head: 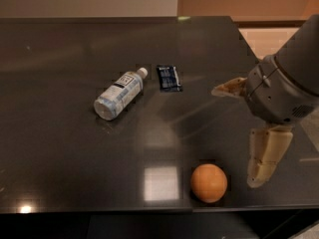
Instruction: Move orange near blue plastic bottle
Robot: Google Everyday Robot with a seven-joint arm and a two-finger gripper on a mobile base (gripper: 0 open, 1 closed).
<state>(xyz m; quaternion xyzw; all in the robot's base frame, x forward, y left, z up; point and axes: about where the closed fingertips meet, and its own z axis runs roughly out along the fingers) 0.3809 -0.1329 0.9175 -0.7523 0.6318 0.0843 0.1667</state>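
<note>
Dark glossy table (60, 133), gripper (235, 137) just beside orange (209, 182)

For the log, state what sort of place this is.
Probably an indoor office or lab: dark glossy table with blue plastic bottle, packet and orange; gripper hovers beside the orange.

On the table (60, 173), the bottle (118, 93) lies on its side, left of the middle, with its cap towards the far right. The flat packet (169, 77) lies just beside the cap, on its right, not touching it. The orange (209, 182) sits close to the near edge, right of the middle, well apart from the bottle and the packet. The gripper (235, 136) is over the right part of the table, its fingers spread: one is just right of the orange, the other is behind the orange.
</note>
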